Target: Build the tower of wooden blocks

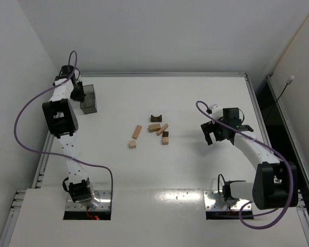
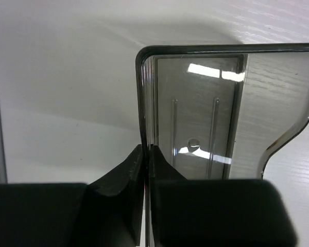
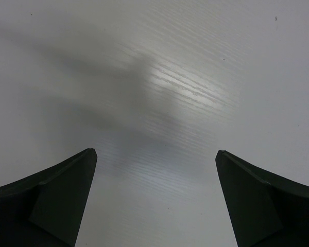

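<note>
White tabletop (image 1: 195, 175) holds the scattered wooden blocks (image 1: 154, 127) mid-table, probably light, stiff and smooth, best pinched across flat sides; my right gripper (image 3: 155, 152) hangs wide open near them, my left gripper (image 2: 143, 150) clamps the rim of the plastic bin (image 2: 142, 92).

tan blocks (image 1: 137, 131), dk brown arch (image 1: 155, 118), smoky grey bin (image 1: 88, 100), white faint-grained table (image 1: 195, 98)

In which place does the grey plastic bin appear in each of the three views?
Top external: the grey bin stands far left on the table, at the left tool.
Left wrist: the grey bin fills centre and right; its left wall sits between the shut fingers.
Right wrist: not in it; only the open right tool.
Shared landmark: the white table, in all three.
</note>
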`<state>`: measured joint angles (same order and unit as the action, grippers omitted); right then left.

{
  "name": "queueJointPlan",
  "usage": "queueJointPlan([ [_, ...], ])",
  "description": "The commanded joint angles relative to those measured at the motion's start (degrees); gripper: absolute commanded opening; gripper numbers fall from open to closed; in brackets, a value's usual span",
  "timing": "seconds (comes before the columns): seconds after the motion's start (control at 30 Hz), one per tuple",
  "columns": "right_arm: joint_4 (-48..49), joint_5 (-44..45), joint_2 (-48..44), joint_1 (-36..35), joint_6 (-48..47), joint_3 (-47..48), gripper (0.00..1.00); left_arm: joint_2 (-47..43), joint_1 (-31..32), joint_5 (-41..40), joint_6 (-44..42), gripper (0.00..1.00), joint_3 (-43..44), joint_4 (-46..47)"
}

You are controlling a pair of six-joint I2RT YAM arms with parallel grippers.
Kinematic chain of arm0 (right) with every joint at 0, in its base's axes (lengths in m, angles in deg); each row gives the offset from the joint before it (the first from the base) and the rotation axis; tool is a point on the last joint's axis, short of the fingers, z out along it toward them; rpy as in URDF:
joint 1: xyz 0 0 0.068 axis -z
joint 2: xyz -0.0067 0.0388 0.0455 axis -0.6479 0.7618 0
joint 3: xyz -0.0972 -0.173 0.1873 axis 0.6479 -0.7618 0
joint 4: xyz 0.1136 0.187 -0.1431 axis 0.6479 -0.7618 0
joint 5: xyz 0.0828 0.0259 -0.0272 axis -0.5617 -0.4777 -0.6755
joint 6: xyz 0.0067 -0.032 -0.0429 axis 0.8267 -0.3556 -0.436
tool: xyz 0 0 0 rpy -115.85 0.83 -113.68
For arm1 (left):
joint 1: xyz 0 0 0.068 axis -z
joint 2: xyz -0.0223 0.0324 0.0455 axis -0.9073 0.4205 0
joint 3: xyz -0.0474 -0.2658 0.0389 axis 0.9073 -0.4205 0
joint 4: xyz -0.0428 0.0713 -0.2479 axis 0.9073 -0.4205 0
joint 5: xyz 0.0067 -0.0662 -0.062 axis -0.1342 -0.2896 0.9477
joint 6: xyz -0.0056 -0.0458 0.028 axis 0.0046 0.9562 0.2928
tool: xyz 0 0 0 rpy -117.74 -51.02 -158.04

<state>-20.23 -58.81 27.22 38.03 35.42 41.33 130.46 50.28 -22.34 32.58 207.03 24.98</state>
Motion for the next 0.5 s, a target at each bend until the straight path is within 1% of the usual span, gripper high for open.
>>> queueJointPlan([
  [0.0, 0.94, -1.18, 0.20, 0.33, -0.45, 2.51, 0.97, -0.24, -0.62, -0.38, 0.85, 0.08, 1.79, 0.59],
  [0.03, 0.94, -1.18, 0.72, 0.33, -0.45, 2.52, 0.97, -0.24, -1.23, -1.01, 1.89, 0.11, 1.78, 0.59],
  [0.07, 0.94, -1.18, 0.72, 0.33, -0.45, 2.52, 0.97, -0.24, -1.23, -1.02, 2.42, 0.17, 1.17, 0.59],
  [0.1, 0.94, -1.70, 0.72, 0.33, -0.45, 2.52, 0.97, -0.24, -1.23, -1.02, 2.43, 0.32, 0.56, 0.59],
  [0.17, 0.94, -1.71, 0.72, 0.33, -0.45, 2.52, 0.97, -1.20, -1.23, -1.63, 3.13, 0.47, -0.76, 1.38],
  [0.2, 0.94, -1.71, 0.72, 0.33, -0.45, 2.52, 0.97, -2.69, -1.23, -1.63, 3.13, 0.62, -2.34, 1.39],
  [0.23, 0.94, -1.71, 0.72, 0.33, -0.45, 2.52, 0.97, -3.57, -1.23, -1.63, 3.13, 0.65, -3.13, 2.17],
  [0.3, 0.94, -2.23, 0.72, 0.33, -0.45, 2.00, 0.97, -5.51, -1.23, 0.90, 3.13, 0.72, -5.41, 2.79],
  [0.4, 1.56, -2.24, 0.02, 0.33, -0.45, 1.47, 0.97, -11.30, -1.23, 2.32, 3.84, 0.73, -9.80, 6.38],
  [0.43, 1.56, -2.84, -0.59, 0.33, -0.45, 1.47, 0.97, -14.71, -1.23, 2.32, 3.84, 0.75, -10.87, 6.92],
  [0.47, 1.56, -2.85, -0.59, 0.33, -0.45, 1.47, 0.97, -16.22, -1.23, 2.93, 5.32, 0.75, -11.57, 6.92],
])
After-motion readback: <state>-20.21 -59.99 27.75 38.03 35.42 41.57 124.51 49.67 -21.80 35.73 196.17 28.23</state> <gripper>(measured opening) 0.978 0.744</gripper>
